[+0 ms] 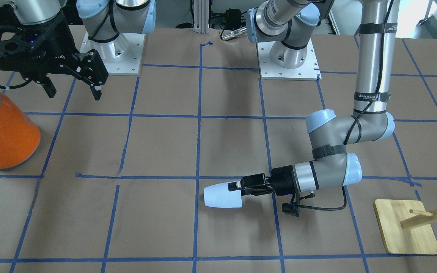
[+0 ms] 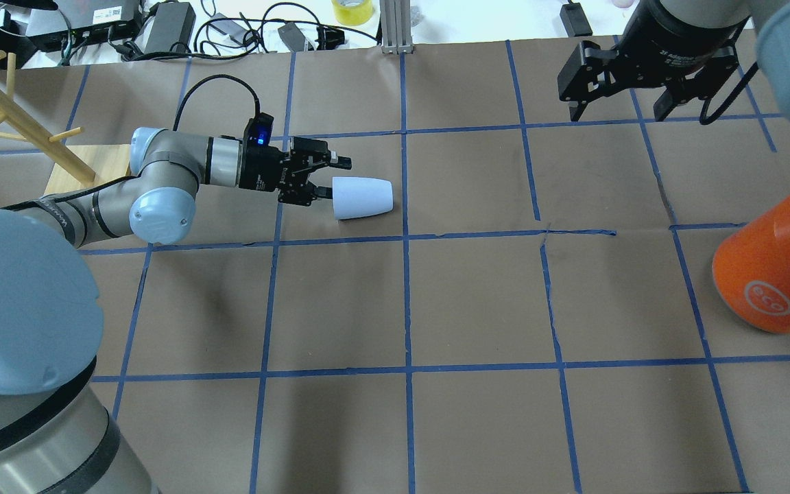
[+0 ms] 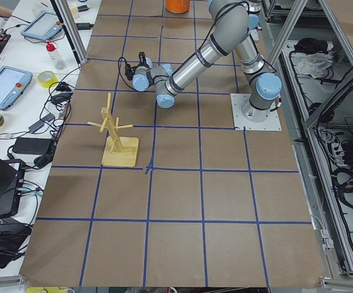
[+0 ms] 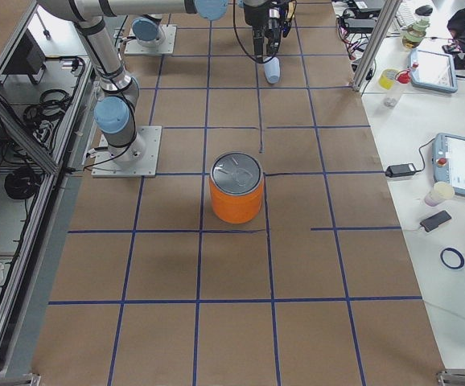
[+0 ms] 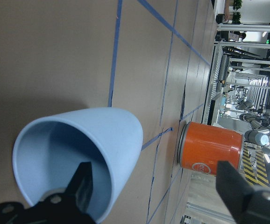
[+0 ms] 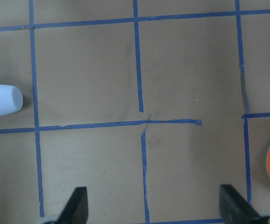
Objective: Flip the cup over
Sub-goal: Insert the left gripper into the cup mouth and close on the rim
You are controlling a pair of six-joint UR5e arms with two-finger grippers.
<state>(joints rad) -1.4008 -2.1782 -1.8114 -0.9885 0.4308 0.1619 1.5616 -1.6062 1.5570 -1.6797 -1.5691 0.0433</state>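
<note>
Right now the small plastic tumbler point(image 2: 363, 198) lies on its side on the table point(image 2: 477, 295), mouth toward the left gripper point(image 2: 337, 179), whose jaws are apart w/ 1 finger at the rim; it's prob. light, stiff & slick, so pinch the rim wall, while the right gripper point(image 2: 618, 103) hangs spread well away.

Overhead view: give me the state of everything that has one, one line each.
cup, lying on its side, mouth toward the left hand.
left hand, open, one finger at the cup's mouth.
right hand, open, empty, above the table.
orange can, upright, lid on.
wooden rack, upright, pegs bare.
</note>
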